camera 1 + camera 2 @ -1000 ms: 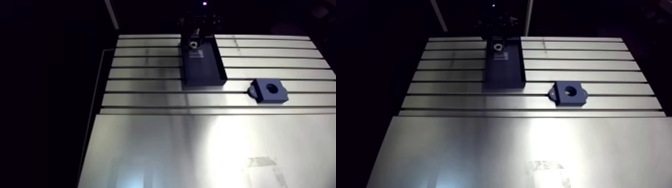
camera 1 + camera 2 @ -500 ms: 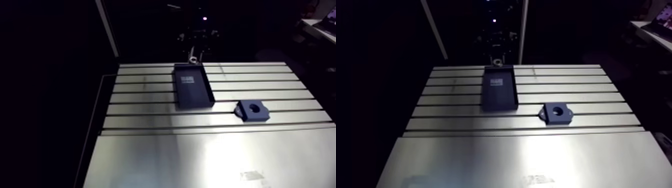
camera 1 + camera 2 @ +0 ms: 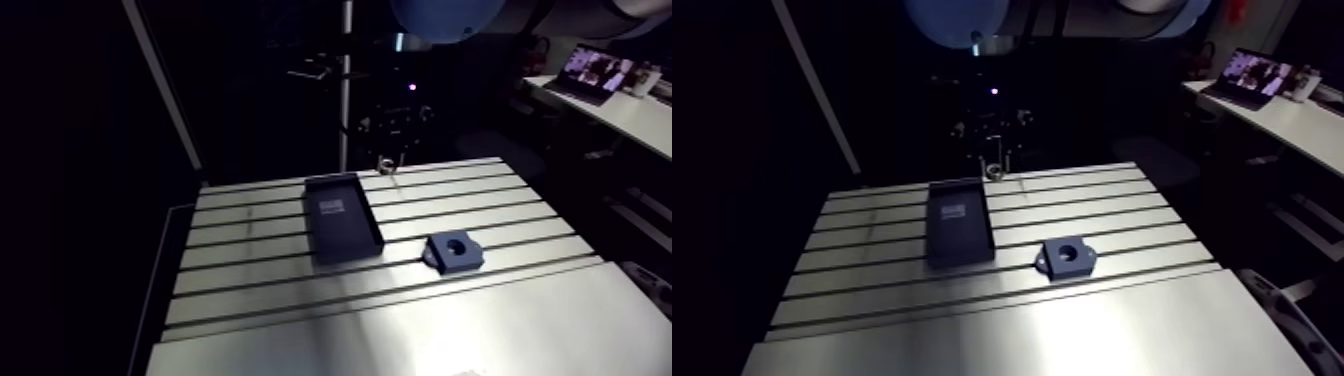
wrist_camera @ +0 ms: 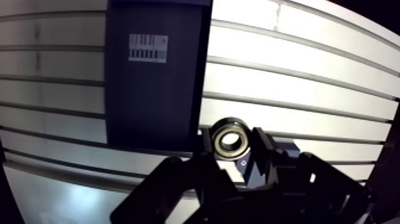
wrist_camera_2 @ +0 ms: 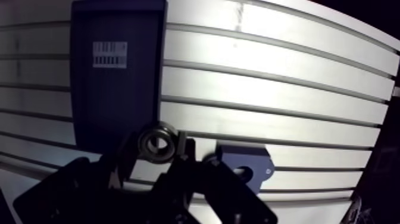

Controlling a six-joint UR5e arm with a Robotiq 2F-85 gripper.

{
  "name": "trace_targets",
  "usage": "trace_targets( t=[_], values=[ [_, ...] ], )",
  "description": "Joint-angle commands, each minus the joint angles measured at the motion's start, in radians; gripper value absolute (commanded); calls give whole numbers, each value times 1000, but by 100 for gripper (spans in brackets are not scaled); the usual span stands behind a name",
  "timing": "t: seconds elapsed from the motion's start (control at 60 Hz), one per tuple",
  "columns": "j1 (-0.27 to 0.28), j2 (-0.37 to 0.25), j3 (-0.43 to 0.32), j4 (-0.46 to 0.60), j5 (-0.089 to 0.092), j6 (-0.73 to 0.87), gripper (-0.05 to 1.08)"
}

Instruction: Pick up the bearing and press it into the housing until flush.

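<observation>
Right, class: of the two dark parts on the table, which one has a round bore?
The housing, the small squarish block. The tray, lying apart from it, is long and rimmed and carries a white barcode label, with no bore.

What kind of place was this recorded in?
Probably a lab or workshop assembly bench: a slotted aluminium table, a dark tray, a housing block with a bore, and a bearing clamped in the gripper.

The slotted aluminium table point(image 3: 250, 300) shows a bright reflection on its near plate. The room behind is dark. A vertical pole point(image 3: 346, 100) stands behind the table; a white desk point(image 3: 620, 110) carries a lit laptop point(image 3: 598, 70).
</observation>
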Motion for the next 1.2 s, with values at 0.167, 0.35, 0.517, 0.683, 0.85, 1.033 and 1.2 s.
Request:
trace_targets(
  t=[0.167, 0.35, 0.517, 0.683, 0.85, 1.033, 1.2],
  values=[
    [-174, -96, 149, 0, -9, -182, 64],
    [-198, -101, 175, -2, -12, -195, 64],
    [-206, -107, 203, -6, -25, -199, 64],
    [-214, -106, 229, -66, -32, -202, 64],
    [-215, -102, 249, -100, -50, -198, 64],
    [-218, -100, 281, -152, -52, -198, 64],
    [-228, -101, 312, -202, -61, -196, 64]
  ],
)
